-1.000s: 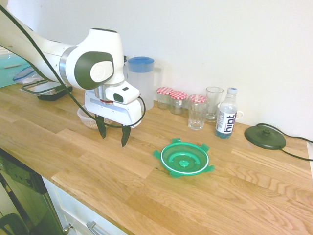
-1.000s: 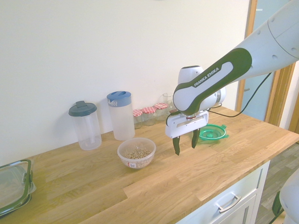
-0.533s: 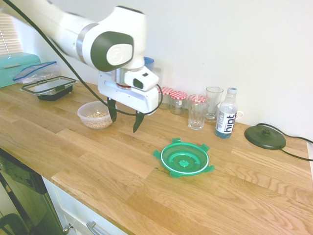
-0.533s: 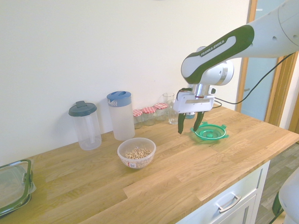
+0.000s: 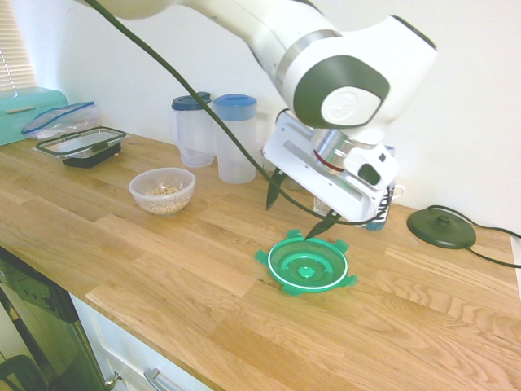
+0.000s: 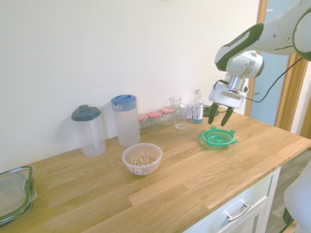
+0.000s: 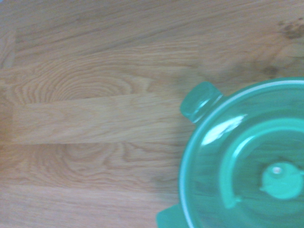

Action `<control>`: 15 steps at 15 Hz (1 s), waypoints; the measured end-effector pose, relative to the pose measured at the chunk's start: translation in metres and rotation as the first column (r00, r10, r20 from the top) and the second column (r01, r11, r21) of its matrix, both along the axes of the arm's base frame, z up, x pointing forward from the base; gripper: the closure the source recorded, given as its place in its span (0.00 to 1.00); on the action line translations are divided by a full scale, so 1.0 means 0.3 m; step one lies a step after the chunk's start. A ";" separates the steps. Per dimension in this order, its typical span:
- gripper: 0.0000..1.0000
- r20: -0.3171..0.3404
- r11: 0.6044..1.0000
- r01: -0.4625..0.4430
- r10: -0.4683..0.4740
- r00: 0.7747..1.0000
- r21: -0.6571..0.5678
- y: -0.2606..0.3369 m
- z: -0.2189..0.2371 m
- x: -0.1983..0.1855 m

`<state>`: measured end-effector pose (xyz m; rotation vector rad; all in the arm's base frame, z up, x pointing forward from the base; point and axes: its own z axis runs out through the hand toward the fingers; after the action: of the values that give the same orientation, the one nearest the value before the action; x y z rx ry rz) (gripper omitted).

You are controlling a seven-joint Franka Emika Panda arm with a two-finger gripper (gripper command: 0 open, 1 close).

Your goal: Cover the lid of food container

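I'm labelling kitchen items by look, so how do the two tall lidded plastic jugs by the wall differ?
The blue-lidded jug has a cloudy white body, while the grey-lidded jug is clearer. The blue-lidded jug rises higher than the grey-lidded one. In the second exterior view the blue-lidded jug stands nearer the red-capped jars, and the grey-lidded jug nearer the black-rimmed box. Both stand upright with lids on, at the back of the wooden counter.

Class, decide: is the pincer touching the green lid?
Apart. The second exterior view shows the open pincer hanging above the lid, with a little counter visible between them.
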<state>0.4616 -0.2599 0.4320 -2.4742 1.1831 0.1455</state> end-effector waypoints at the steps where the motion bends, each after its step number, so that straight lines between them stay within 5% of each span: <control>1: 0.00 -0.004 1.000 0.011 -0.011 1.000 0.012 -0.072 0.003 -0.014; 7: 0.00 -0.020 0.995 0.059 -0.057 0.998 0.083 -0.338 -0.122 -0.068; 15: 0.00 0.034 0.970 0.052 -0.062 0.998 0.237 -0.336 -0.325 -0.038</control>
<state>0.4503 -0.3608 0.3345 -2.2249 1.1467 0.2054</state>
